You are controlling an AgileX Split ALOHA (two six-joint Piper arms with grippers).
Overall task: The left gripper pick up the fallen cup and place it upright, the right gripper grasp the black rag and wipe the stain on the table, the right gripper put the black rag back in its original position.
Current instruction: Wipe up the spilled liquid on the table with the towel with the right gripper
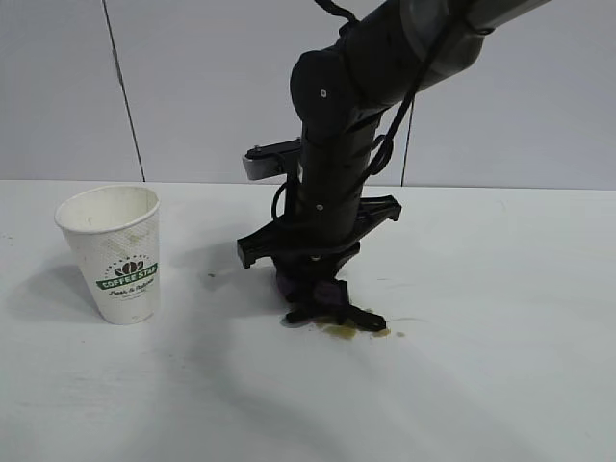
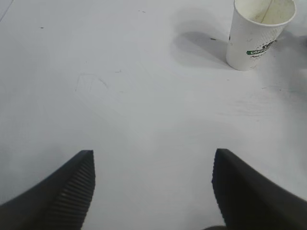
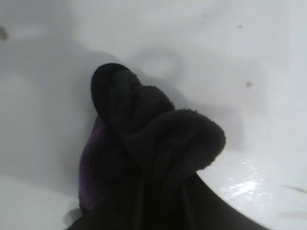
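Observation:
The cup (image 1: pixel 115 252) stands upright at the left of the table (image 1: pixel 500 366); it also shows far off in the left wrist view (image 2: pixel 256 31). My left gripper (image 2: pixel 153 191) is open and empty over bare table, well away from the cup; it does not show in the exterior view. My right gripper (image 1: pixel 318 284) points down at the table's middle, shut on the black rag (image 1: pixel 322 298), which it presses on the table. The rag takes up the middle and lower part of the right wrist view (image 3: pixel 148 153). The stain (image 1: pixel 351 330), a brownish wet smear, lies just beside the rag's thin tail.
A grey panelled wall (image 1: pixel 192 87) stands behind the table. Small brown droplets (image 3: pixel 248 84) and a wet sheen (image 3: pixel 240 184) lie on the table near the rag.

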